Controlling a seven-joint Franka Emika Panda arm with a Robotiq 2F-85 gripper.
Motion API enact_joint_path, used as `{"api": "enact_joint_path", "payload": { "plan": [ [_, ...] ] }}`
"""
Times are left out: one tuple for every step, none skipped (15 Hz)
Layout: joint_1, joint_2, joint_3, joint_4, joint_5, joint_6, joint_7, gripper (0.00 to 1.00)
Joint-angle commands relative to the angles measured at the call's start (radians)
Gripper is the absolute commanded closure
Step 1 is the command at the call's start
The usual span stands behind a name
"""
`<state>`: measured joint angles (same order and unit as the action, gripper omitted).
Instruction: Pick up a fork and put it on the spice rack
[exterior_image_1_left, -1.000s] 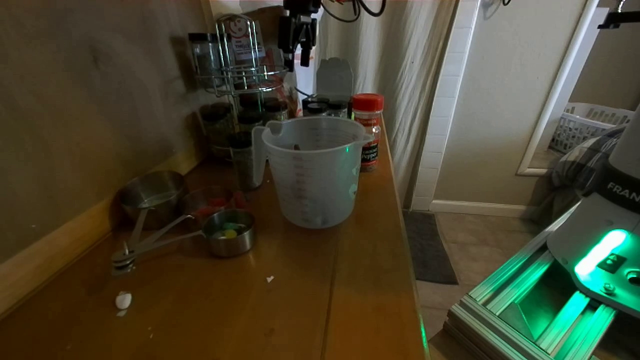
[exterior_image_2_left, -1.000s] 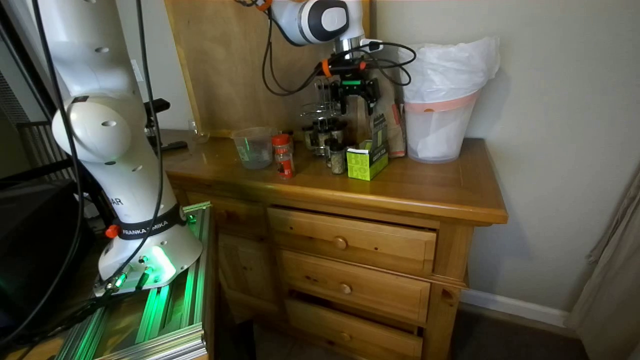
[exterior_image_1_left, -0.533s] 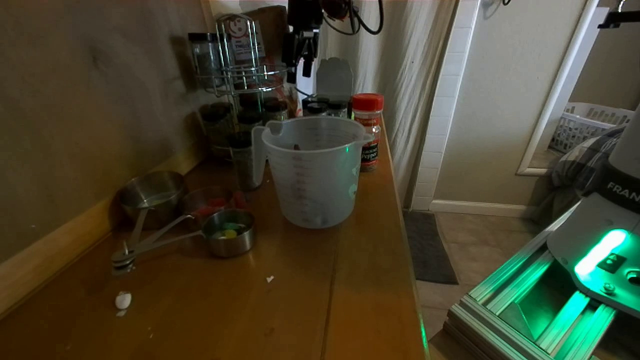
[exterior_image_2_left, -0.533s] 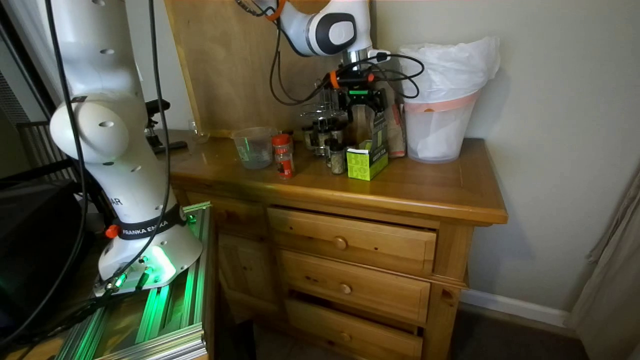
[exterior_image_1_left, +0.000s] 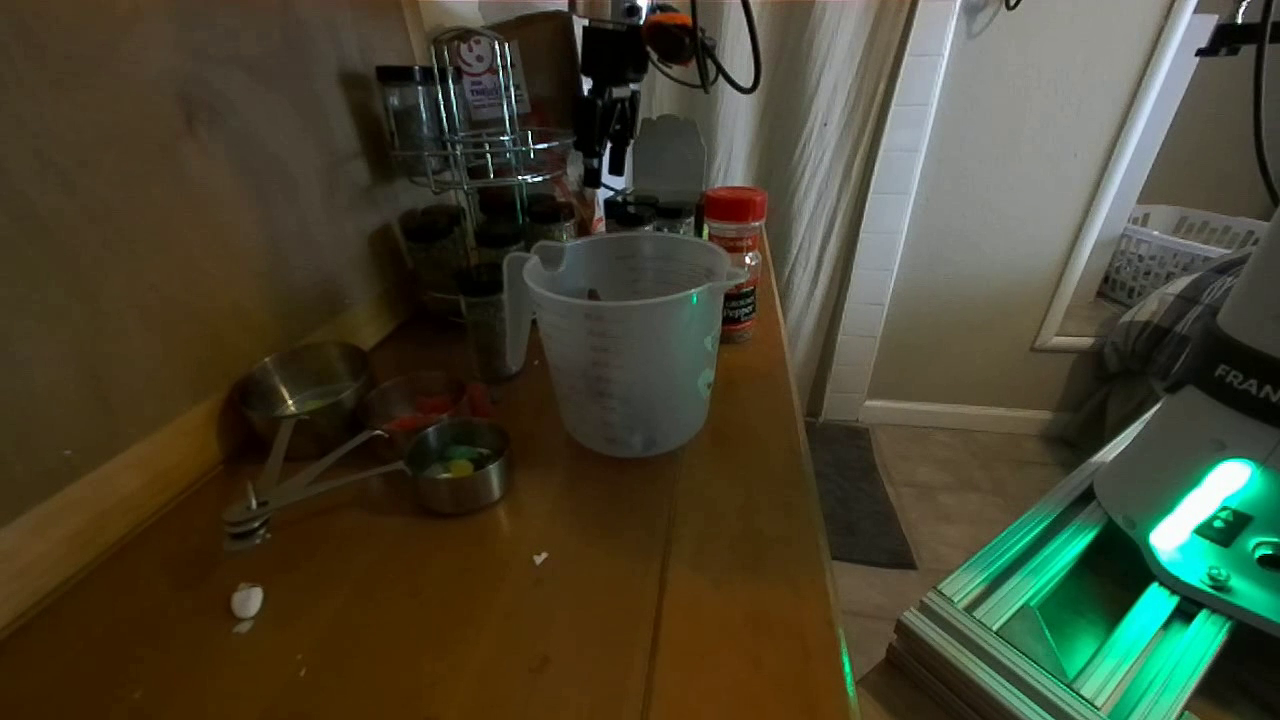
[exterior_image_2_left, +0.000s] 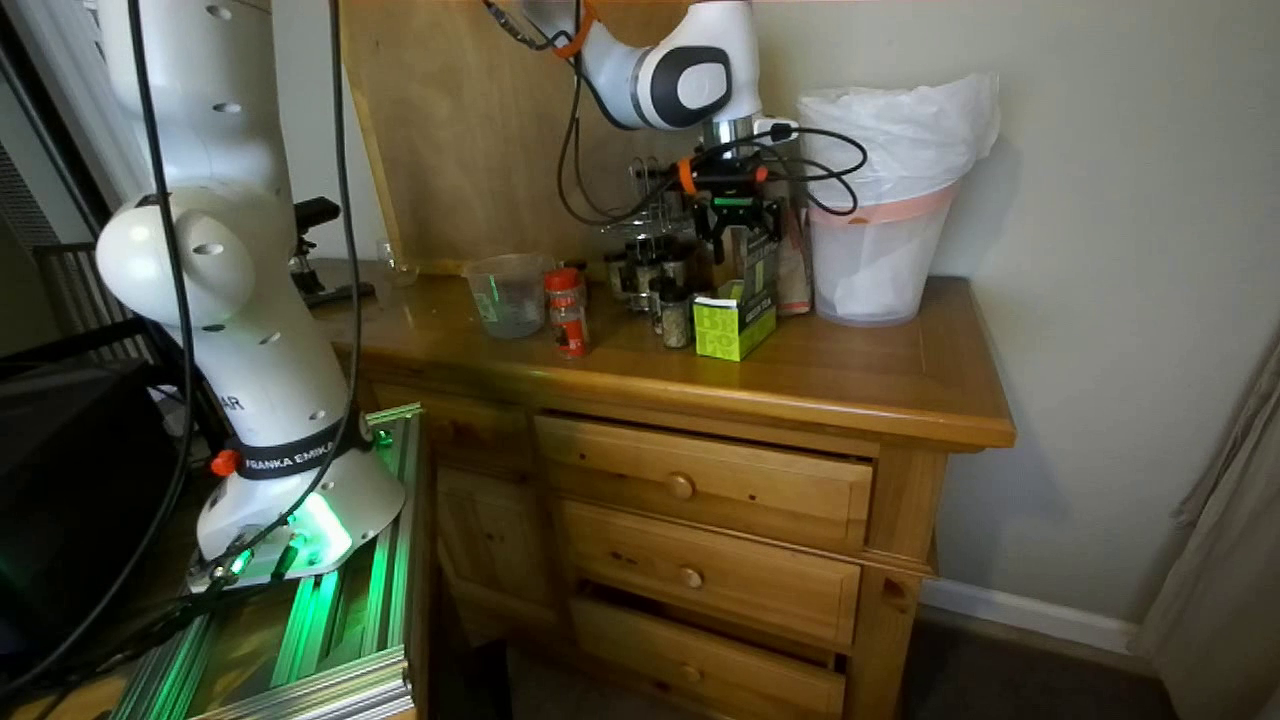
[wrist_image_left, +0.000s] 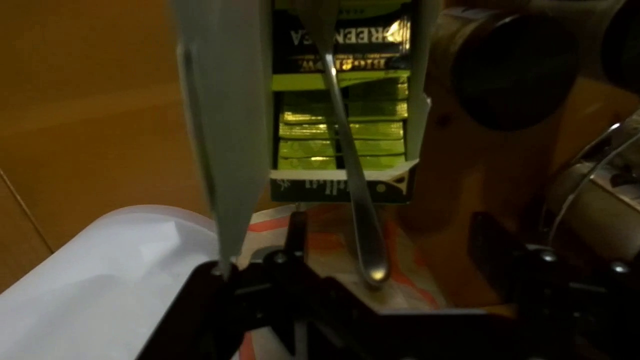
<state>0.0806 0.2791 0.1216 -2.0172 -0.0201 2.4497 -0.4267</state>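
A silver fork (wrist_image_left: 351, 155) lies across an open green tea box (exterior_image_2_left: 722, 330) in the wrist view. Its handle end sticks out past the box edge and its head is dark at the top of the view. I cannot make out the fork in the exterior views. My gripper (wrist_image_left: 389, 225) is open, with the handle between its fingers in the view but not held. In both exterior views my gripper (exterior_image_2_left: 745, 238) (exterior_image_1_left: 606, 172) is above the tea box area. The spice rack (exterior_image_1_left: 462, 184), a shiny wire tiered stand with dark-lidded jars, stands beside it, also in an exterior view (exterior_image_2_left: 645, 278).
The box's upright flap (wrist_image_left: 227, 125) is close to my left finger. Jars (exterior_image_2_left: 676, 318) stand beside the box. A paper bag (wrist_image_left: 330, 245) and a lined bin (exterior_image_2_left: 870, 260) are close by. A clear jug (exterior_image_1_left: 630, 350) and red-capped pepper (exterior_image_1_left: 737, 260) stand along the counter.
My gripper has moved down and over toward the tea box, rightward in an exterior view. It has begun to close but is still mostly open. The objects on the counter have not moved.
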Motion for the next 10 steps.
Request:
{"api": "enact_joint_path", "payload": {
  "plan": [
    [-0.007, 0.041, -0.004, 0.038, -0.045, 0.023, 0.005, 0.23],
    [-0.008, 0.045, -0.004, 0.04, -0.048, 0.025, 0.005, 0.35],
    [-0.008, 0.049, -0.004, 0.043, -0.051, 0.027, 0.006, 0.4],
    [-0.009, 0.053, -0.003, 0.044, -0.053, 0.028, 0.004, 0.49],
    [-0.01, 0.056, -0.002, 0.046, -0.052, 0.029, 0.003, 0.57],
    [-0.01, 0.06, -0.001, 0.049, -0.05, 0.03, 0.002, 0.6],
    [-0.011, 0.063, -0.001, 0.05, -0.049, 0.031, 0.002, 0.63],
    [-0.01, 0.065, -0.002, 0.05, -0.051, 0.033, 0.003, 0.71],
    [-0.01, 0.065, -0.002, 0.052, -0.053, 0.036, 0.004, 0.76],
    [-0.009, 0.064, -0.003, 0.054, -0.055, 0.037, 0.006, 0.87]
  ]
}}
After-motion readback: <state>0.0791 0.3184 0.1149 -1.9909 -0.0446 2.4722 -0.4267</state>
